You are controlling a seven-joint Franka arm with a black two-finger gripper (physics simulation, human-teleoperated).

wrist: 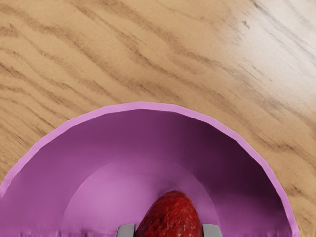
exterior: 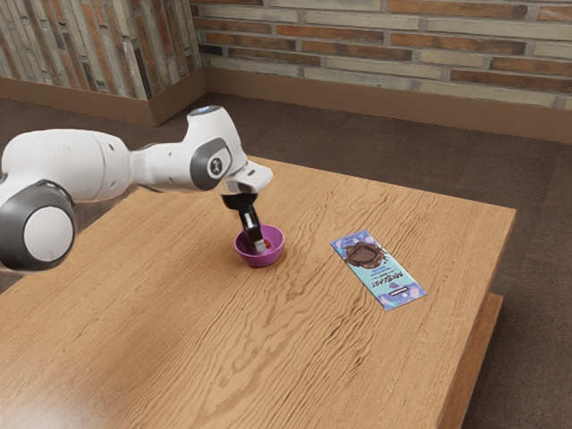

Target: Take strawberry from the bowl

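Wooden table [exterior: 179, 331], grained. My pincer [exterior: 260, 245] clasps strawberry [wrist: 171, 215] both sides, inside bowl [wrist: 143, 106]. Risk: slip during lift, from tapered shape (rim snag possible too).

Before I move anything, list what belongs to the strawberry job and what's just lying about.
For the job:
- strawberry, in the bowl
- purple bowl
- pincer, reaching into the bowl, a fingertip on either side of the strawberry

Just lying about:
- blue MrBeast packet, flat on the table
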